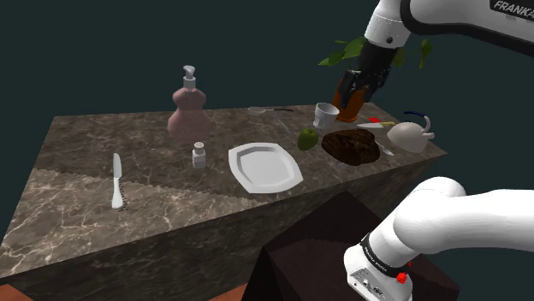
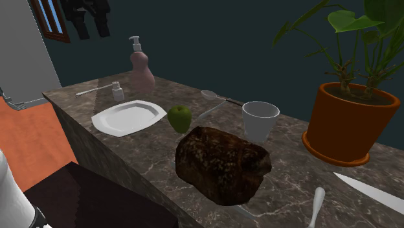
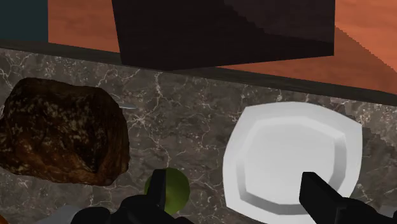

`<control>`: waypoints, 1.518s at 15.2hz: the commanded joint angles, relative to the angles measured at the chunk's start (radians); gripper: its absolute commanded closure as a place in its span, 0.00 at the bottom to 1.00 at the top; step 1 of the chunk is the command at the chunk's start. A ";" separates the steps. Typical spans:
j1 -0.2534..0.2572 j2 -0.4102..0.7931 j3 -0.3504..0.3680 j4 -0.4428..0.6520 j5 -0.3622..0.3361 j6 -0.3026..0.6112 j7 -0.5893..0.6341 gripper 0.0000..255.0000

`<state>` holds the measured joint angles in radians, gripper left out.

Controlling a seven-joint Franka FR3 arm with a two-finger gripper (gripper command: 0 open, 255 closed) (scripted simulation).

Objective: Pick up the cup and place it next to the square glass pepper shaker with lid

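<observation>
The cup (image 1: 325,115) is white and stands upright on the marble counter (image 1: 171,214), between a green apple (image 1: 307,138) and an orange plant pot (image 1: 349,107). In the second exterior view the cup (image 2: 260,120) sits behind a dark bread loaf (image 2: 222,163). The small lidded pepper shaker (image 1: 198,155) stands far off toward the shoulder view's left, beyond a white plate (image 1: 265,166); it appears again (image 2: 118,91) near a pink soap dispenser (image 2: 141,68). My gripper (image 1: 355,92) hangs open above and left of the cup. In the wrist view its fingers (image 3: 324,197) stand wide apart over the apple (image 3: 168,189) and plate (image 3: 289,156), holding nothing.
The bread loaf (image 1: 351,146), a white teapot (image 1: 408,134), a spoon (image 1: 267,110) and the potted plant (image 2: 349,123) crowd the cup's end. A table knife (image 1: 117,180) lies at the far left. The dark stand (image 3: 222,32) lies past the counter's edge.
</observation>
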<state>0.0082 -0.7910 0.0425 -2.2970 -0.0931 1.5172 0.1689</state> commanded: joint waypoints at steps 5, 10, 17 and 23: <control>-0.022 0.072 -0.056 -0.028 -0.045 0.109 -0.051 0.00; -0.048 0.188 -0.124 -0.032 -0.091 0.243 -0.111 0.00; -0.078 0.390 -0.214 0.017 -0.128 0.417 -0.194 0.00; -0.099 0.589 -0.283 0.109 -0.122 0.542 -0.272 0.00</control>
<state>-0.0853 -0.2367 -0.2272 -2.2049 -0.2173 2.0375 -0.0855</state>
